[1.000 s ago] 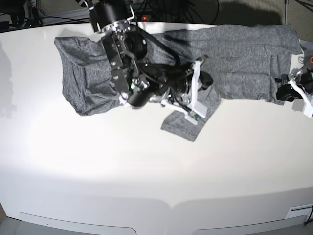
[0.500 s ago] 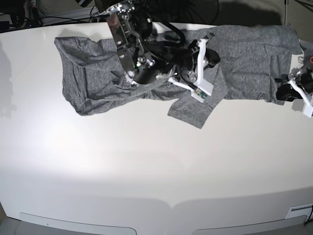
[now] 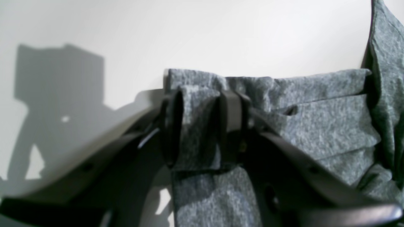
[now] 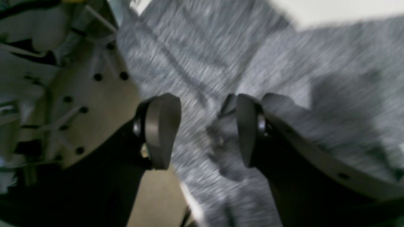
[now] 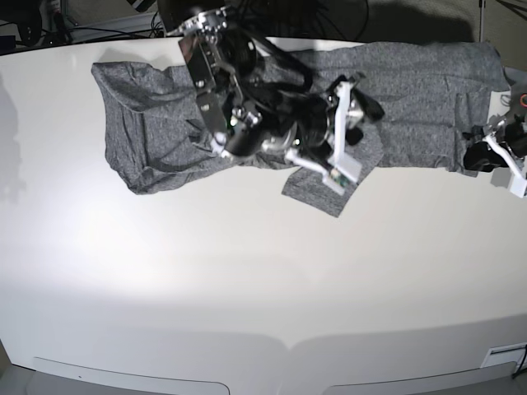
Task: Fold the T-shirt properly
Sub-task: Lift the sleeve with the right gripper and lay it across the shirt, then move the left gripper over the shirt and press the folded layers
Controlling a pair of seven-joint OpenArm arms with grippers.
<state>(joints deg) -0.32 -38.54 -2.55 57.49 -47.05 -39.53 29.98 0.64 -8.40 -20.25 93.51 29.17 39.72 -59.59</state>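
Note:
The heather-grey T-shirt (image 5: 412,90) lies spread along the far side of the white table (image 5: 247,288), with a loose flap (image 5: 325,188) pointing toward the front. My right gripper (image 5: 356,132) hovers over the shirt's middle. In the right wrist view its jaws (image 4: 205,129) stand open above the blurred T-shirt (image 4: 315,63), holding nothing. At the shirt's right end my left gripper (image 5: 482,155) is low at the table. The left wrist view shows that gripper (image 3: 202,126) partly open over a bunched fold of the T-shirt (image 3: 331,126).
The right arm's dark body (image 5: 226,90) covers part of the shirt's left half. Cables and dark equipment (image 5: 99,16) sit behind the table's far edge. A small white fixture (image 5: 502,358) is at the front right corner.
The right arm swung back and to the right, dragging the loose flap toward the shirt's body. Its jaws have parted and released the cloth. The left arm has stayed still.

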